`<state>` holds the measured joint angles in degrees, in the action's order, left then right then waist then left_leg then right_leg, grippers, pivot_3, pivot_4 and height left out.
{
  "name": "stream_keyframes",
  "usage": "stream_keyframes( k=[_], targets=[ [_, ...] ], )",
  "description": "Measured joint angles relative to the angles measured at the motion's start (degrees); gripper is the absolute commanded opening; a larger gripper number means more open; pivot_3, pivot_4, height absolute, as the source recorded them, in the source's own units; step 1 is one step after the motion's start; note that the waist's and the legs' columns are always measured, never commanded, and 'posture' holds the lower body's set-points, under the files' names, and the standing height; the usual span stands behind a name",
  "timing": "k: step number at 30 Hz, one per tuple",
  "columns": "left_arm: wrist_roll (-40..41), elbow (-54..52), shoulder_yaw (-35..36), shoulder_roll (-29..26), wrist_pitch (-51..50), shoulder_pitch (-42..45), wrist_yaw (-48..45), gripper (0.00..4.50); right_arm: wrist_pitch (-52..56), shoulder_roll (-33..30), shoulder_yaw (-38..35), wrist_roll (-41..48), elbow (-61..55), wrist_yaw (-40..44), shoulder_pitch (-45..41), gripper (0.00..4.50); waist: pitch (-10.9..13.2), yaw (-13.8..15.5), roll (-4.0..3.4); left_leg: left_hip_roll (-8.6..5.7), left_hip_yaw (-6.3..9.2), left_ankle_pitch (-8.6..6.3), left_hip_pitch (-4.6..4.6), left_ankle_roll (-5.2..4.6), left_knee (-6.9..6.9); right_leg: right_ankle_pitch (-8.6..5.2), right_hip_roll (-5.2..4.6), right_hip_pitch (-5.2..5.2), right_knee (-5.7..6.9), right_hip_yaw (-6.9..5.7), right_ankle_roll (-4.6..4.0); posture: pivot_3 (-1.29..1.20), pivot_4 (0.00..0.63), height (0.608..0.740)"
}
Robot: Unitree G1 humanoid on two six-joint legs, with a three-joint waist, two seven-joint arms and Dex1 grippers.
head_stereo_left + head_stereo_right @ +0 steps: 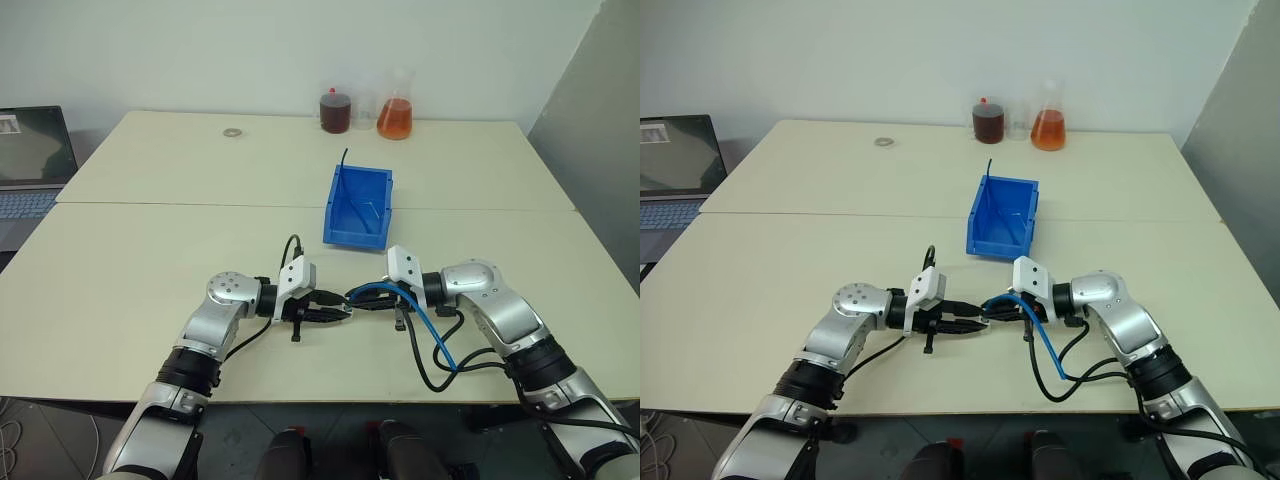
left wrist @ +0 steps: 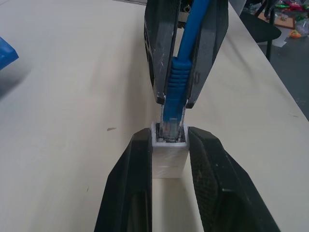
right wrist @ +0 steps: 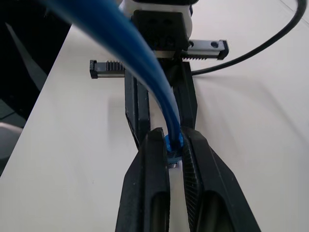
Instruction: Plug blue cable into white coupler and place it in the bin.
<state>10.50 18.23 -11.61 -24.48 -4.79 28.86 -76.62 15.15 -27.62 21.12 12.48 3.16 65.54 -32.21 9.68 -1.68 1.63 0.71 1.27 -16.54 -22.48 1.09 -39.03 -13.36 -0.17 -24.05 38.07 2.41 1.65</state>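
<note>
We saw the white coupler [image 2: 169, 157] sitting right between the two black fingers of the left gripper [image 1: 335, 313], with one finger pressed on each side of it. Its open end faced away from that gripper, toward the other one. The blue cable [image 2: 177, 84] came straight in from the right gripper [image 1: 372, 300], and its small clear plug [image 2: 170, 130] sat in the mouth of the coupler. We could not tell how deep the plug had gone. The right gripper's fingers were squeezed on the blue cable just behind the plug, so the cable ran out between them and looped back past the right arm. The two grippers pointed at each other, tip to tip, low over the table [image 1: 150, 260], with the coupler and plug in the tiny space where they met. Neither gripper was spread wide; each one was pinched on its own thing. The bin [image 1: 357, 207] stood on the table beyond the two grippers, well apart from them, with its open top facing up and a thin dark stick leaning on its far corner.
</note>
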Motion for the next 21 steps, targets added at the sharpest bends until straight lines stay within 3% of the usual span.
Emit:
stream_keyframes(
  k=[21],
  targets=[
    [0.02,-4.32,-0.21,-1.35,-0.08,-3.73,3.23,0.77,-5.18,3.01,1.27,-2.63,4.5,0.51,1.39,0.11,-0.19,-0.17,-0.16,0.03,0.01,-0.01,0.75,-0.01,0.12,-0.17,0.06,0.65,-0.06,-0.03,-0.18,0.0,0.15,0.74]
  ],
)
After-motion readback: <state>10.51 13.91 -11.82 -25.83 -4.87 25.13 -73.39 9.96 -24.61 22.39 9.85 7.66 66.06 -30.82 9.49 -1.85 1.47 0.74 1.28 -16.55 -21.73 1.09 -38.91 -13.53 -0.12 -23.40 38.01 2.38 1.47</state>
